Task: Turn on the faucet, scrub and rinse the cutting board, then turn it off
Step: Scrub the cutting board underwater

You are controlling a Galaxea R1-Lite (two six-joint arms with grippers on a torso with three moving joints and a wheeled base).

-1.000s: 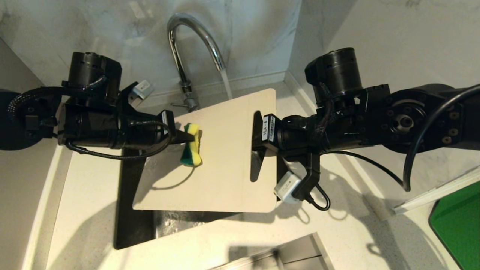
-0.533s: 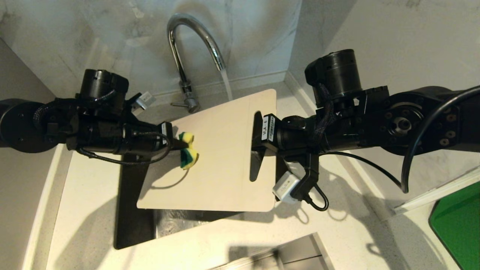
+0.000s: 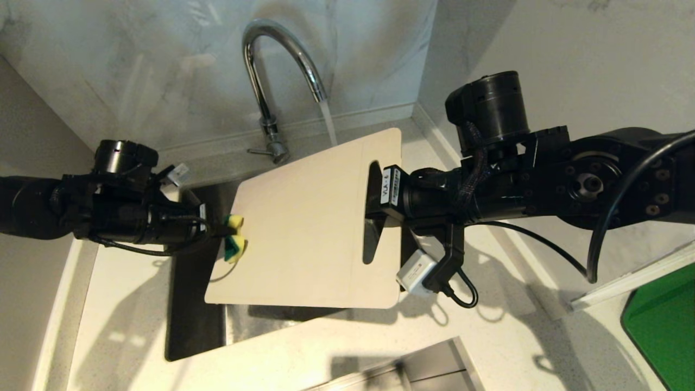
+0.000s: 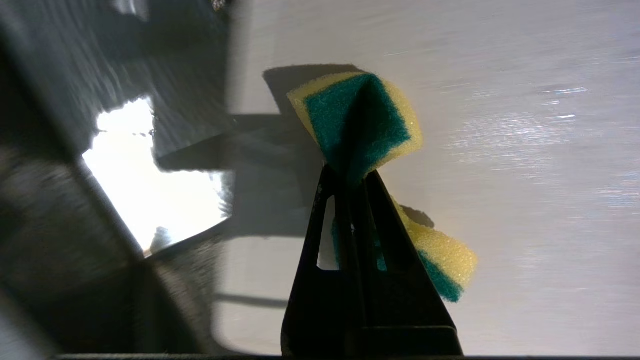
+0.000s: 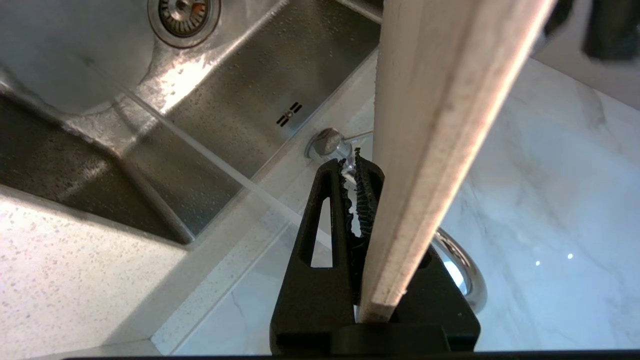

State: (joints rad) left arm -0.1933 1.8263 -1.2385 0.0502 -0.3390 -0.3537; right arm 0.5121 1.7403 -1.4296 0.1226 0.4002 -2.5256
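The cream cutting board hangs tilted over the sink, and its far edge is beside the running water from the chrome faucet. My right gripper is shut on the board's right edge by the slot handle. The right wrist view shows the board's edge standing against my right gripper. My left gripper is shut on a yellow-and-green sponge at the board's left edge. In the left wrist view the pinched sponge bulges past my left gripper against the board's face.
The steel sink lies below, with its drain in the basin. Marble walls close in behind and to the right. A bright green board lies on the counter at the far right. A metal edge shows at the near side.
My left gripper has drawn the sponge leftward across the board, from near its middle to its left edge. The right gripper and the board have hardly moved. The water keeps running.
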